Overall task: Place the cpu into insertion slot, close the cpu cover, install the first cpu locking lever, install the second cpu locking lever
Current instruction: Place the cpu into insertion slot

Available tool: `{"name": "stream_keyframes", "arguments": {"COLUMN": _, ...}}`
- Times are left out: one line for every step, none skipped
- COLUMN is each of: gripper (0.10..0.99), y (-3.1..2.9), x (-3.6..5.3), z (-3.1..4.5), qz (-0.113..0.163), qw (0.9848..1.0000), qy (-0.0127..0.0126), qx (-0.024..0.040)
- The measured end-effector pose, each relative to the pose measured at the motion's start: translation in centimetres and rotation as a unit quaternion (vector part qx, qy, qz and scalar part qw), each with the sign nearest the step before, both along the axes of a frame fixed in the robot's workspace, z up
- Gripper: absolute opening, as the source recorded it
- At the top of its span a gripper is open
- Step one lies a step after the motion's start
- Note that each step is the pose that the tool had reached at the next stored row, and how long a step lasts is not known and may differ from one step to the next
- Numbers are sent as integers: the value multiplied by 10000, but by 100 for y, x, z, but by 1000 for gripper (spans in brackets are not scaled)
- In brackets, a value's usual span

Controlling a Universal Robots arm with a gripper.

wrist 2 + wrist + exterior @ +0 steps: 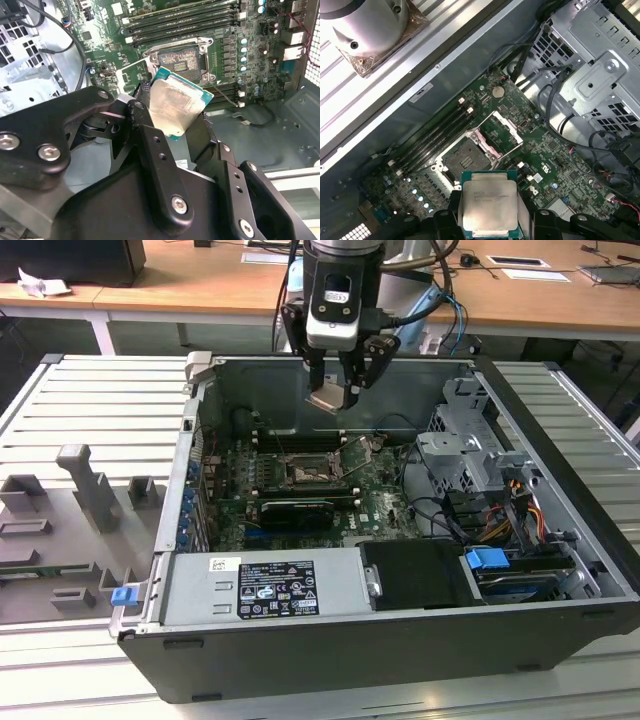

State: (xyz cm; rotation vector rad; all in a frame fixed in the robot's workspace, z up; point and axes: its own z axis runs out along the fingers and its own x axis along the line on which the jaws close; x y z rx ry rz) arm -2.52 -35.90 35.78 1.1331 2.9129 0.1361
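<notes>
The open computer case (350, 665) is lying on its side on a ribbed metal table (90, 400), w/ the green circuit board (385, 502) facing up inside. The gripper (337, 390) is hanging over the far part of the board, well above it. Its fingers (147, 140) are clamping shut on the cpu (489, 207), one on each of two opposite edges, w/ nothing else in them. The cpu cover (498, 131) is standing flipped open just beside the insertion slot (462, 160), so the slot's dark middle is lying bare inside its grey rim. The cpu, a pale metal face on a green backing, is sitting btw the fingertips & touching neither board nor slot. Key relation: the slot is lying below the gripper & approx. a bit toward the exterior view's left, so, judging by that view, the chip is probably not hanging straight over it. In the second wrist view the chip is looking tilted vs. the board, w/ one corner pointing toward the slot rather than lying flat & square to the rim. In the first wrist view its edges are running at an angle to the slot's edges, so the two are not lining up.
</notes>
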Motion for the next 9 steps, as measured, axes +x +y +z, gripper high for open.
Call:
{"name": "stream_keyframes", "arguments": {"gripper": 529, "y": 0, "x": 0, "z": -1, "qz": -40, "qw": 10000, "qy": 0, "qx": 0}}
{"name": "stream_keyframes", "arguments": {"gripper": 529, "y": 0, "x": 0, "z": -2, "qz": -95, "qw": 10000, "qy": 0, "qx": 0}}
{"name": "stream_keyframes", "arguments": {"gripper": 529, "y": 0, "x": 0, "z": -3, "qz": -144, "qw": 9999, "qy": 0, "qx": 0}}
{"name": "stream_keyframes", "arguments": {"gripper": 529, "y": 0, "x": 0, "z": -4, "qz": -183, "qw": 9998, "qy": 0, "qx": 0}}
{"name": "stream_keyframes", "arguments": {"gripper": 529, "y": 0, "x": 0, "z": -5, "qz": -210, "qw": 9998, "qy": 0, "qx": 0}}
{"name": "stream_keyframes", "arguments": {"gripper": 529, "y": 0, "x": 0, "z": -5, "qz": -232, "qw": 9997, "qy": 0, "qx": 0}}
{"name": "stream_keyframes", "arguments": {"gripper": 529, "y": 0, "x": 0, "z": -6, "qz": -272, "qw": 9996, "qy": 0, "qx": 0}}
{"name": "stream_keyframes", "arguments": {"gripper": 529, "y": 0, "x": 0, "z": -8, "qz": -322, "qw": 9995, "qy": 0, "qx": 0}}
{"name": "stream_keyframes", "arguments": {"gripper": 529, "y": 0, "x": 0, "z": -9, "qz": -372, "qw": 9993, "qy": 0, "qx": 0}}
